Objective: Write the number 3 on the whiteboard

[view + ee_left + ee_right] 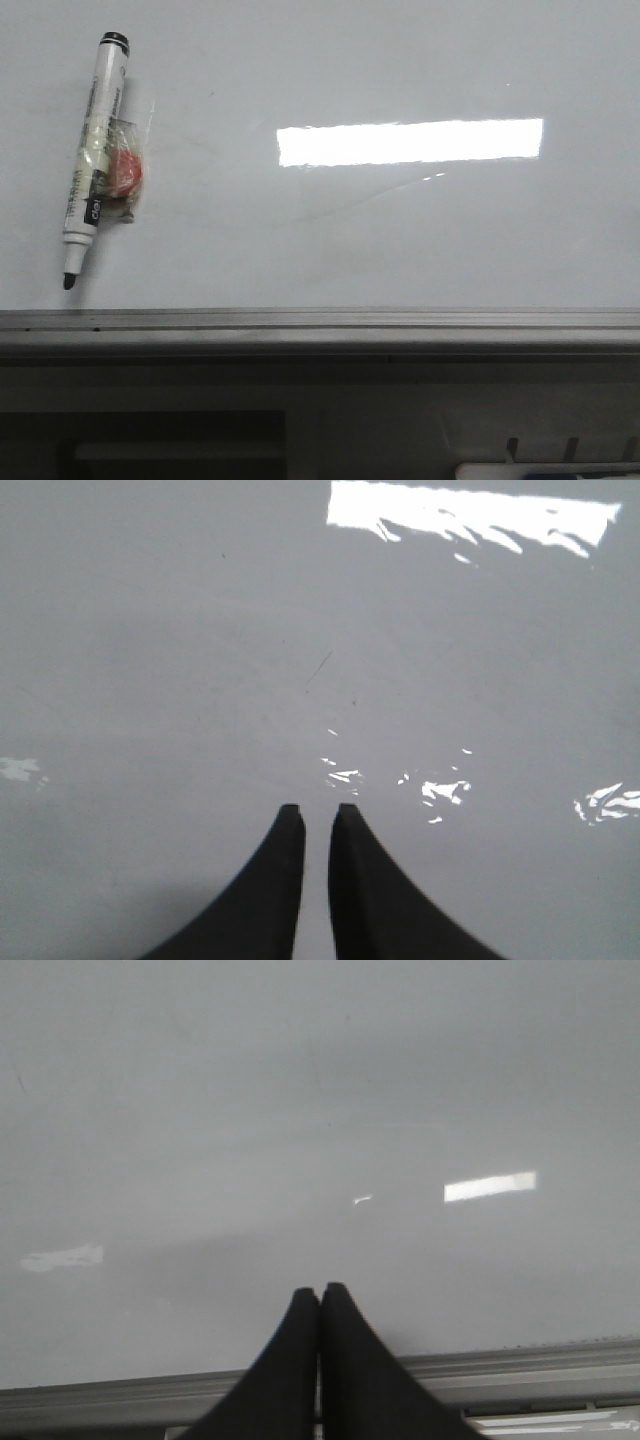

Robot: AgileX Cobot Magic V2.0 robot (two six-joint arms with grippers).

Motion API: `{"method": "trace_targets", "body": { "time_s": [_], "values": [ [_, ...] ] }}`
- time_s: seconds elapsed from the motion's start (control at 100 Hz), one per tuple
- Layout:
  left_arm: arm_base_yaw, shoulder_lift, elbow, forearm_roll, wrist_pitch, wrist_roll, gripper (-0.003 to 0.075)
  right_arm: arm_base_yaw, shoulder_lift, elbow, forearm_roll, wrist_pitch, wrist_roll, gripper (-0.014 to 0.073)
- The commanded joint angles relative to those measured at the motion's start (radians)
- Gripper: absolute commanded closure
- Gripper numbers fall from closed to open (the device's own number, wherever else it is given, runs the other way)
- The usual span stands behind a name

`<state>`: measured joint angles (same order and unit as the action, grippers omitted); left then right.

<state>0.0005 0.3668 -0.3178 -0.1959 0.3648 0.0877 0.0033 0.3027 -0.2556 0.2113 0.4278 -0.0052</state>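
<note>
Nearest the camera, the grey metal frame [320, 325] is running along the near edge of the whiteboard [400, 230], which is reflecting a bright rectangular light; no number 3 is showing yet, so the writing is still to do. An uncapped marker [92, 160] is lying untouched near the far left corner. The left hand [318, 815] is hanging slightly apart, the right hand [320, 1292] pressed together, both empty.

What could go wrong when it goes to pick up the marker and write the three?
The marker lies flat and uncapped with a taped red piece on its barrel, so a grasp there could sit crooked. Its tip points toward the frame; a nudge may smear ink. The whiteboard is glossy, so the marker could slide away.
</note>
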Motion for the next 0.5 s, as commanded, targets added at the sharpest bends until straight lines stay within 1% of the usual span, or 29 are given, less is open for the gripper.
{"method": "trace_targets", "body": {
  "time_s": [0.0,0.02,0.08,0.14,0.22,0.3,0.37,0.49],
  "values": [
    [-0.004,0.028,-0.037,-0.023,-0.092,0.027,0.0484,0.0,0.017,-0.037,0.002,-0.044,-0.011,0.0655],
    [-0.004,0.03,-0.037,-0.023,-0.109,0.027,0.0435,0.0,0.017,-0.037,0.002,-0.041,-0.011,0.0655],
    [-0.004,0.04,-0.032,-0.045,-0.16,0.023,0.032,0.0,0.017,-0.037,0.002,-0.041,-0.011,0.0655],
    [-0.004,0.047,-0.027,-0.076,-0.215,0.023,0.0279,0.0,0.017,-0.037,0.002,-0.039,-0.011,0.0655],
    [-0.012,0.061,-0.032,-0.076,-0.224,0.047,0.0286,0.0,0.017,-0.037,0.002,-0.039,-0.011,0.0655],
    [-0.045,0.067,-0.032,-0.076,-0.232,0.089,0.0293,0.0,0.017,-0.037,0.002,-0.018,-0.011,0.0655],
    [-0.1,0.072,-0.032,-0.076,-0.24,0.124,0.0293,0.0,0.017,-0.037,0.002,-0.015,-0.011,0.0655],
    [-0.242,0.081,-0.032,-0.076,-0.278,0.175,0.0293,0.0,0.017,-0.037,0.002,-0.015,-0.011,0.0655]
  ]
}}
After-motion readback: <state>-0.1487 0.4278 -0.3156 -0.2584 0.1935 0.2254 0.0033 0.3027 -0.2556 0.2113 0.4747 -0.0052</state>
